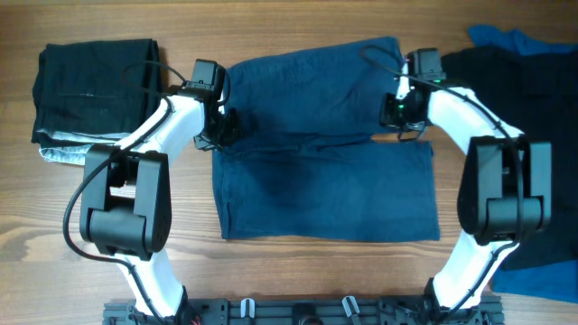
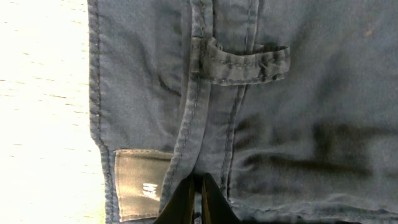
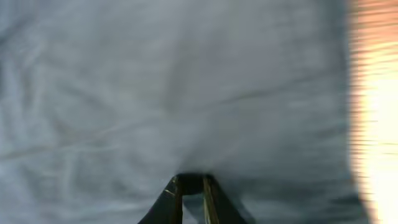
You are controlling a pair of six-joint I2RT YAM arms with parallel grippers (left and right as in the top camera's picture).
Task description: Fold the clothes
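A light wooden table [image 1: 271, 271] is seen from above with a plain dark navy-blue pair of fabric shorts [image 1: 325, 190] spread flat across its middle. The far part of the shorts forms a separate band, and its edge runs across the garment from one arm to the other. The white left arm reaches in from the near left, and its black left tool [image 1: 219, 126] sits on the left edge of the shorts at that line. In its wrist view the two fingers are clenched together. Their tips sit against a raised seam beside a stitched belt loop [image 2: 245, 62] and a tan sewn-in label [image 2: 138, 183]. It cannot be told whether any cloth is pinched between them. The right arm mirrors it, with the right tool [image 1: 397, 110] on the right edge of the shorts. Its wrist view is badly blurred and shows only pale blue cloth and two fingers close together, so its state cannot be told. A folded black garment [image 1: 95, 81] lies at the far left corner on top of a light grey piece [image 1: 61, 155]. A loose black garment [image 1: 533, 99] lies along the right edge, with brighter blue fabric [image 1: 510, 41] touching it at the far right corner.
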